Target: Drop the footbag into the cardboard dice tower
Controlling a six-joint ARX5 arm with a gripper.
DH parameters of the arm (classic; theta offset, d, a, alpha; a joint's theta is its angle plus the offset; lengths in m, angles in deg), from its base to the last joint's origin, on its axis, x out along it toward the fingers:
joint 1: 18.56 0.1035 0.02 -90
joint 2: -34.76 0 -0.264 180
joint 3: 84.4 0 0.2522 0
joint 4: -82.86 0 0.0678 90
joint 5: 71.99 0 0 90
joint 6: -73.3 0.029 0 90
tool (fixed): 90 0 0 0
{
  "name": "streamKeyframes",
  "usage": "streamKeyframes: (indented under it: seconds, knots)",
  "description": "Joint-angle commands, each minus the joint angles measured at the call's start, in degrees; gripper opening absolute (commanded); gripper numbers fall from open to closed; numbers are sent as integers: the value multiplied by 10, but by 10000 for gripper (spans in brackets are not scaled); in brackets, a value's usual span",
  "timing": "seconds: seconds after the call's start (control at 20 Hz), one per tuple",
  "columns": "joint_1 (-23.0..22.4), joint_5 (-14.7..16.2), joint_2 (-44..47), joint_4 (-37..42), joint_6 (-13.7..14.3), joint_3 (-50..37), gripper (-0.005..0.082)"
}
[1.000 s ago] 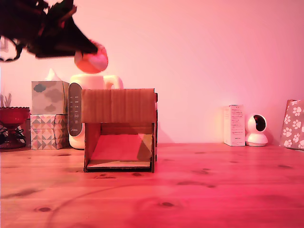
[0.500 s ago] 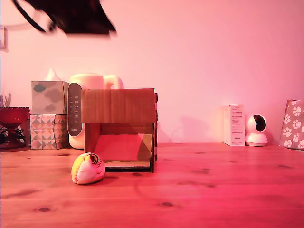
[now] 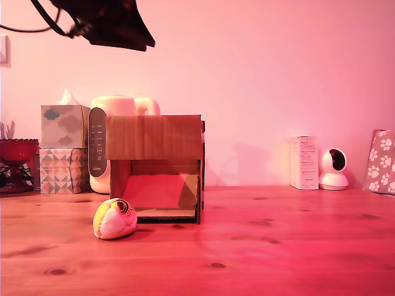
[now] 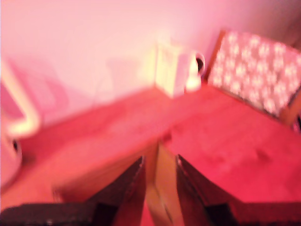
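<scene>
The footbag (image 3: 114, 218), a small cream, yellow and orange ball with a dark ring logo, lies on the wooden table. It rests at the front left corner of the cardboard dice tower (image 3: 154, 139), outside the tower's front opening. High above, at the exterior view's top left, hangs my dark gripper (image 3: 147, 43), well clear of both. In the wrist view the gripper (image 4: 159, 160) is open, its two dark fingers (image 4: 134, 176) apart with nothing held. A blurred strip of brown cardboard (image 4: 162, 193) shows through the gap.
Stacked patterned tissue boxes (image 3: 63, 148), a white appliance (image 3: 123, 106) and a red bowl (image 3: 17, 150) stand left of and behind the tower. A white box (image 3: 303, 162), a round white camera (image 3: 334, 168) and a paw-print bag (image 3: 382, 161) stand at the back right.
About two seconds ago the gripper held the footbag above the tower's left top edge. The ball has since fallen to the table in front, and the gripper has risen and shifted right.
</scene>
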Motion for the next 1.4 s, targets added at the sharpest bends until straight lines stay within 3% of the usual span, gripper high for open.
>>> streamKeyframes:
  seconds: [0.0, 0.25, 0.55, 1.35]
  knots:
    - [0, 4, -14, -35, 14, -4, 103]
    - [0, 34, -41, -125, 27, -13, 93]
    - [0, 34, -80, -90, 24, -81, 92]
    - [0, 43, -82, -90, 20, -92, 81]
